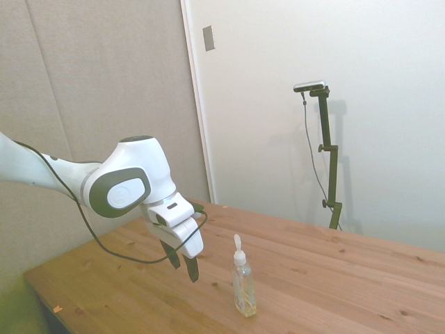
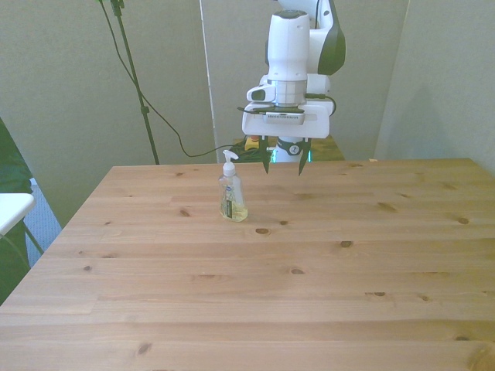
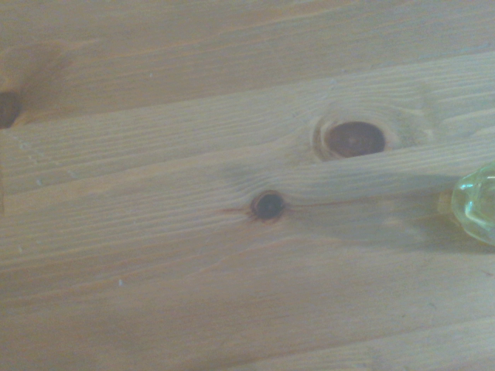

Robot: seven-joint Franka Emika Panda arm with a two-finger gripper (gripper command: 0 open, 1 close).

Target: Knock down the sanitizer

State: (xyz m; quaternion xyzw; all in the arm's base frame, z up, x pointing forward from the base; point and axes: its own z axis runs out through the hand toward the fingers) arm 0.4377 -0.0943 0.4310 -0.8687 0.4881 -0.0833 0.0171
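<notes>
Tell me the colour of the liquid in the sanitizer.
Pale yellow, clearest in the side view: sanitizer.

no legible txt, sanitizer [image 2: 232, 198] label unreadable

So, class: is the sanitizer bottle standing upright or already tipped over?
Upright. The sanitizer stands on its base on the table, pump nozzle pointing up, apart from the gripper.

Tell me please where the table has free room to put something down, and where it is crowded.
Almost all of the wooden table is bare: the whole near half, and both sides out to the edges. The one occupied spot is near the far edge, where the sanitizer stands upright, with the open gripper hanging beside it on the front view's right, not touching it.
</notes>
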